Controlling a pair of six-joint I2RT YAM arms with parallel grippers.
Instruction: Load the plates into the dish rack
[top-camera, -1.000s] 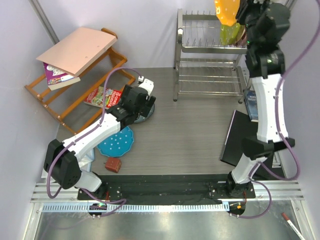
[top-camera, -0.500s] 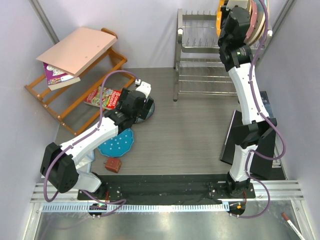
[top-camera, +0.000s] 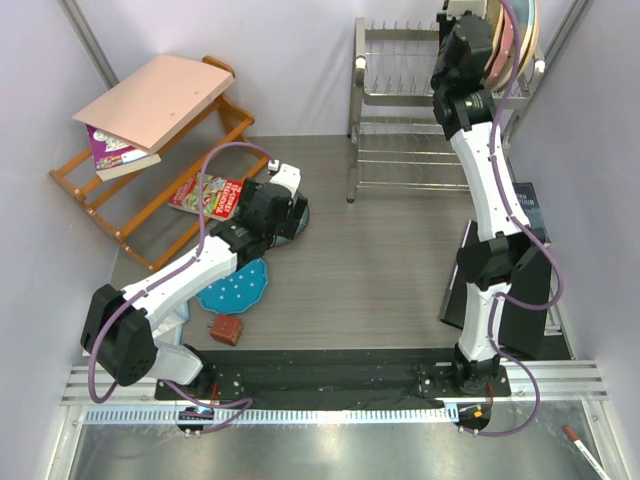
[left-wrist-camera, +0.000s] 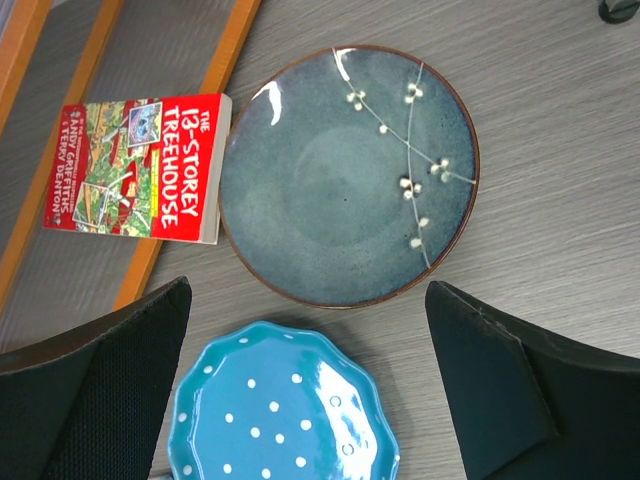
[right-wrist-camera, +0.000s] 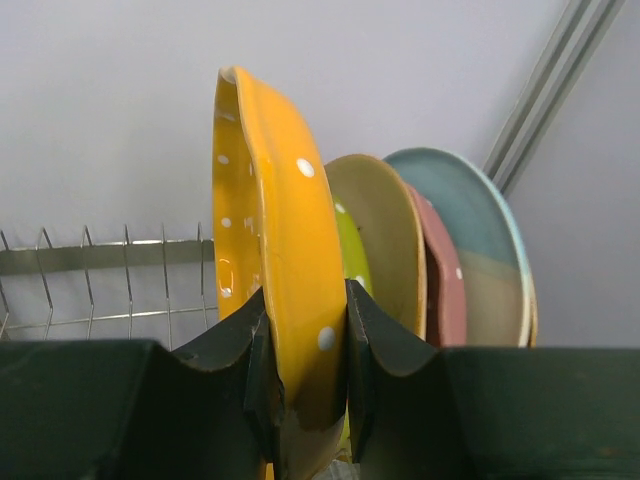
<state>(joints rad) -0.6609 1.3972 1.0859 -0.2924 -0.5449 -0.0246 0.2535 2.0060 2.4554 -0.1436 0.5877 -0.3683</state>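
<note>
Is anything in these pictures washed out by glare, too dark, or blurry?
Left wrist view: sharp, with small white glare patches on the dark speckled plate and the blue dotted plate. Right wrist view: the orange plate is evenly lit; the right gripper holding it is dark, showing little detail. Top view: clear, the dish rack gleams.

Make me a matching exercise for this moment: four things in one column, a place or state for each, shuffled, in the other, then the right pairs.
Column one
1. orange plate
2. lime green plate
3. grey-blue plate
4. left gripper

Column two
A. open, hovering above plates that lie flat
B. lying flat beside the red book
C. clamped upright in the right gripper
D. standing on edge just behind the orange one

Pairs: 1-C, 2-D, 3-B, 4-A
</note>
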